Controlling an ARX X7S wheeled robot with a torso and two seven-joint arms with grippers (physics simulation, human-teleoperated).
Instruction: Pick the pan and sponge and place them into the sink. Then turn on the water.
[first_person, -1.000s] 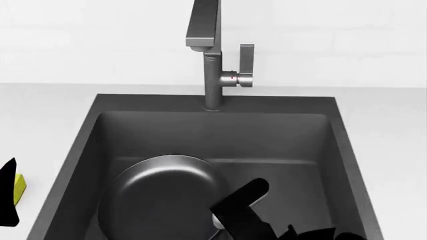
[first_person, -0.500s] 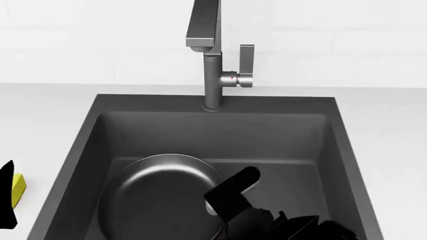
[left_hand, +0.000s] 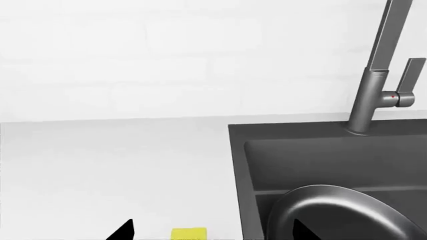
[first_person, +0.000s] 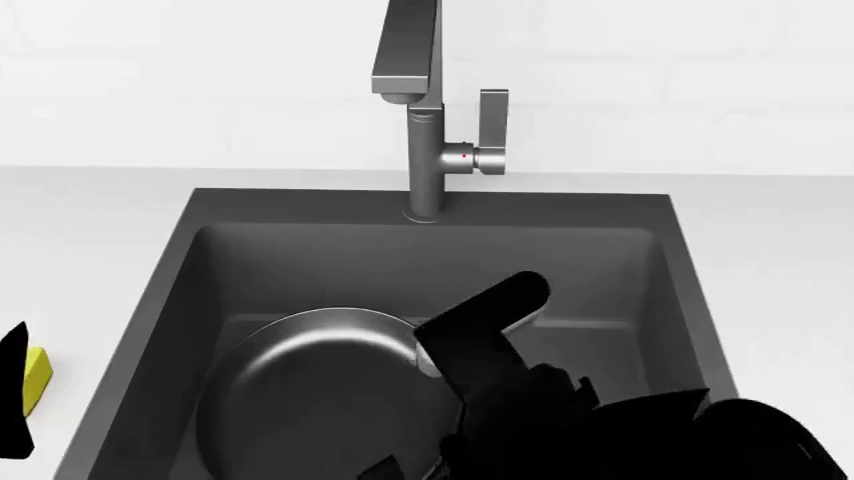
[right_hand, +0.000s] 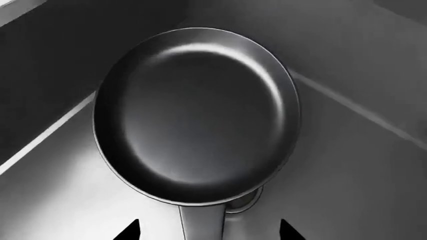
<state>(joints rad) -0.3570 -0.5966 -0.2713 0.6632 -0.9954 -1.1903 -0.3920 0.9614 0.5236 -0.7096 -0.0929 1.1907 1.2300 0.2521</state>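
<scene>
The pan (right_hand: 197, 115) is seated flat on the floor of the sink (first_person: 174, 290), in the half toward the robot's left. In the right wrist view, the right gripper (right_hand: 208, 231) is positioned above the pan's handle (right_hand: 200, 222); the two fingertips are seen spread to either side of the handle, clear of it, so the jaws are released and nothing is grasped. The round metal drain (right_hand: 245, 200) is partly exposed just beyond the pan's rim, between the jaws and beside the handle root.

In the left wrist view, the left gripper (left_hand: 208, 231) is shown with its fingertips set wide apart. The sponge (left_hand: 189, 233) is located between them on the white countertop (left_hand: 113, 170), outside the sink and just beside its left wall. No contact with the sponge is visible, so the jaws are released.

The tap (first_person: 424, 110) is mounted behind the sink's back edge, with its lever (first_person: 493, 128) upright.
</scene>
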